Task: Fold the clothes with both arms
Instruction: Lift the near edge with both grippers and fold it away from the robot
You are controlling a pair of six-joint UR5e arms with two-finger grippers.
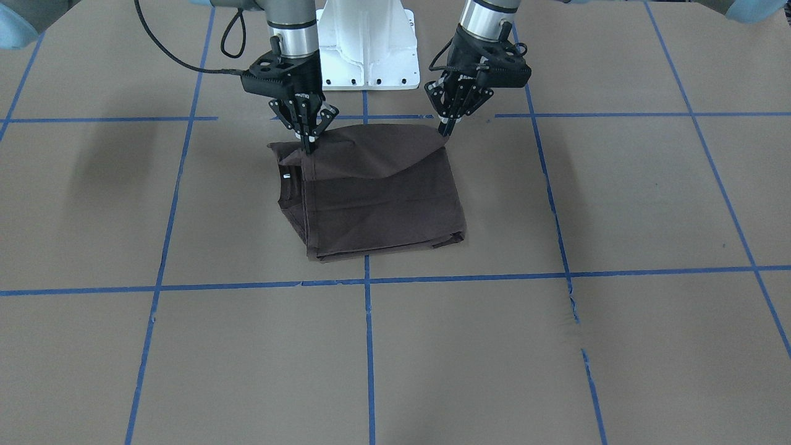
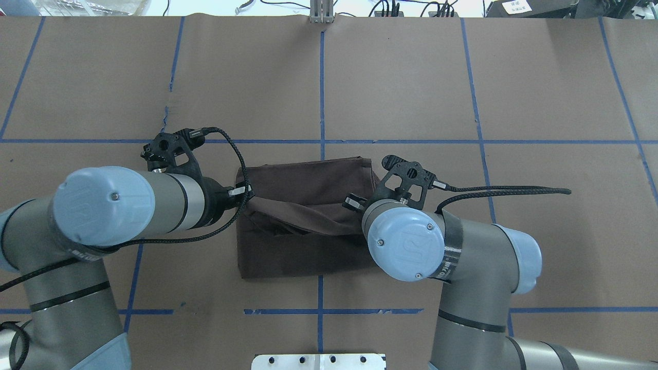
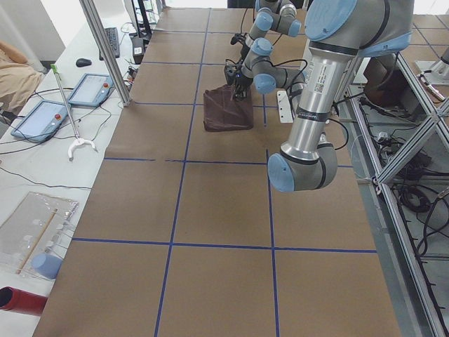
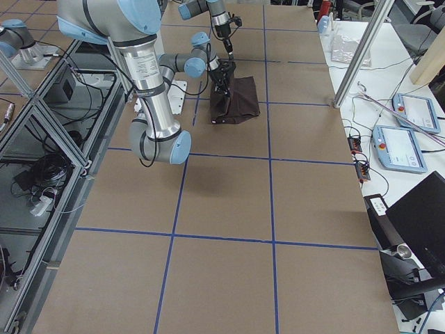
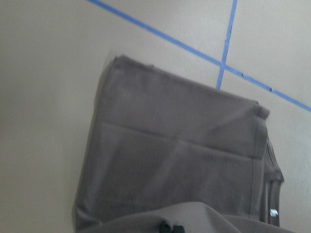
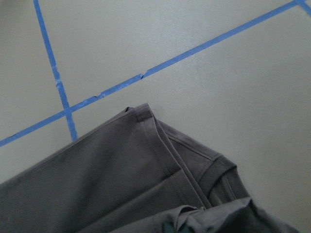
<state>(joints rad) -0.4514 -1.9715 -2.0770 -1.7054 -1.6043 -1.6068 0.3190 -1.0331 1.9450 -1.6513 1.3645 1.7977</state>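
The counter (image 1: 618,204) is covered in brown paper and marked into large squares by blue tape (image 1: 368,346). In one place the tape is torn and the paper slightly wrinkled. In the front-facing view, the white base (image 1: 368,43) stands at 12 o'clock.

The shirt (image 1: 383,198) lies folded into a rough square just toward 12 o'clock of the view's centre, in the square below the base. Its collar (image 1: 290,185) and a white tag (image 1: 287,176) peek out at the shirt's 9 o'clock side.

The right pincer (image 1: 308,147) is pressed together on the cloth at the shirt's 11 o'clock corner. The left pincer (image 1: 445,131) pinches the 1 o'clock corner. Between them the top layer is raised off the stack and sags in a shallow curve, while the lower layers lie flat on the paper.

Past the counter's long edge, the side views show a white desk with a pendant (image 4: 416,111), a second pendant (image 4: 400,149) and a laptop (image 4: 421,223). A keyboard (image 3: 112,41) and a grabber stick (image 3: 69,112) lie there too. Behind the robot runs an aluminium frame (image 3: 414,175), with cables on the floor beneath it.
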